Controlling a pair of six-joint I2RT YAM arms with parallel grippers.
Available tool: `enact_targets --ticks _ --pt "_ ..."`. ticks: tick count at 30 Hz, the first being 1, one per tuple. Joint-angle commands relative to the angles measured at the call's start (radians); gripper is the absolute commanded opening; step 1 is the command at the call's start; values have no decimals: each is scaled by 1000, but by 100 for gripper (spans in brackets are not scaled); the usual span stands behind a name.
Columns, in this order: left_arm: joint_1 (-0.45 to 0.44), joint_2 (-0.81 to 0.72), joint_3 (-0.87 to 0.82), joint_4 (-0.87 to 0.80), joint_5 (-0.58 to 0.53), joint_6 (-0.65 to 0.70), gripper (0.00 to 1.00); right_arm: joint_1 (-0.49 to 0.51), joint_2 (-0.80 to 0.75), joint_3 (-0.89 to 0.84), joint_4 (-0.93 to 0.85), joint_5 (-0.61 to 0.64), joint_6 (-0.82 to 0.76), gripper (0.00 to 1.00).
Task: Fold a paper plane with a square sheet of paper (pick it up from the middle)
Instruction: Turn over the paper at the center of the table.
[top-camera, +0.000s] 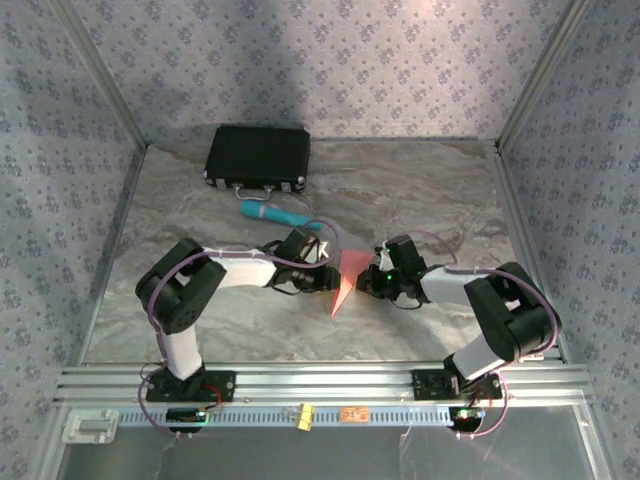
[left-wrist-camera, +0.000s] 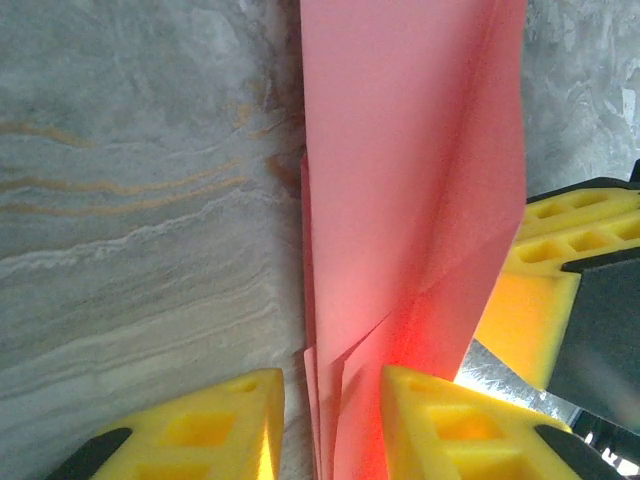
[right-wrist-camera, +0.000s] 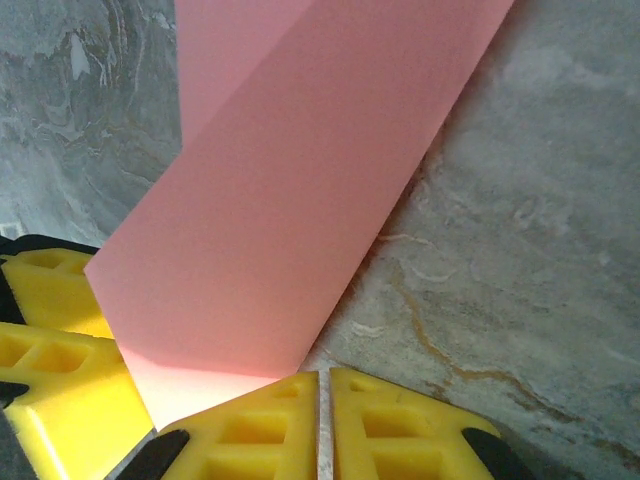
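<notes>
From above, the paper (top-camera: 346, 280) lies on the table (top-camera: 440, 200) well to the near side of the black case (top-camera: 258, 158), nearer than the teal cylinder (top-camera: 278, 213). It is folded to a narrow wedge. Its long axis runs away from the case, with the point at the end farthest from it. My left gripper (top-camera: 320, 262) is at the wedge's left flank and my right gripper (top-camera: 374, 280) at its right, both level with the wide half nearer the case.

At my left wrist, the paper (left-wrist-camera: 400, 180) runs straight ahead out of the gap between my fingers (left-wrist-camera: 230, 430). The jaws stand apart. The layers lean on one pad and bare table shows beside the other, so I am released rather than squeezing. The right gripper's pads (left-wrist-camera: 545, 290) touch the far flank.

At my right wrist, my fingertips (right-wrist-camera: 250, 430) are clenched to a bare seam. The paper (right-wrist-camera: 290, 200) slopes up from them, and I cannot tell whether an edge is nipped. I judge the left jaws, already astride the long axis, best placed for the next crease.
</notes>
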Motion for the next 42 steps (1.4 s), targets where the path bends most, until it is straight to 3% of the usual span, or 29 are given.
enact_targets --ticks 1,19,28,38,42 --pt "-10 26 29 -18 25 21 30 9 31 19 11 -3 13 12" --pt "-10 30 40 4 94 31 27 8 48 5 76 -52 29 12" --pt "-12 33 49 -1 122 50 19 0 36 -12 96 -45 39 12" --pt "-12 65 63 4 155 55 20 -6 43 -17 105 -47 44 12" --pt "-12 64 65 4 157 53 15 -11 38 -18 98 -50 41 12"
